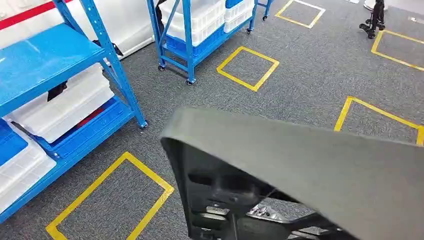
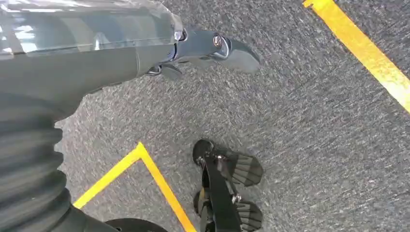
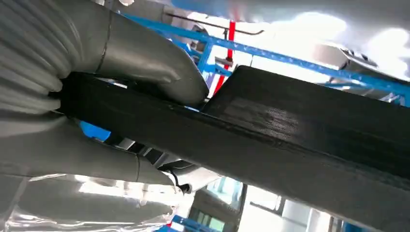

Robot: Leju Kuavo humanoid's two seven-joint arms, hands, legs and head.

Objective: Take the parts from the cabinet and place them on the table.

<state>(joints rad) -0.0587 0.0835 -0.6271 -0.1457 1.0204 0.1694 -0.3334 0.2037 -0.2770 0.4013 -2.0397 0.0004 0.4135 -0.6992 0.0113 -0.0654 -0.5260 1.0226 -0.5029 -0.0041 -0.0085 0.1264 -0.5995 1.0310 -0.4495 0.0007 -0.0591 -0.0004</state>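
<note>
A large dark grey panel part [image 1: 310, 160] hangs tilted in front of me over the carpet, its ribbed underside facing me in the head view. My right hand [image 3: 111, 58] grips one edge of this black part [image 3: 290, 130], the thick thumb on one face and the fingers on the other. My left hand [image 2: 203, 48] hangs over the carpet with its dark fingers [image 2: 237, 55] stretched out and nothing in them. The blue cabinet rack [image 1: 45, 55] with white bins [image 1: 60, 107] stands at the left.
A second blue wheeled rack [image 1: 192, 40] with white bins stands further back. Yellow taped squares [image 1: 247, 67] mark the grey carpet. A black stand base [image 1: 372, 22] sits at the far right. Open carpet lies between the racks and me.
</note>
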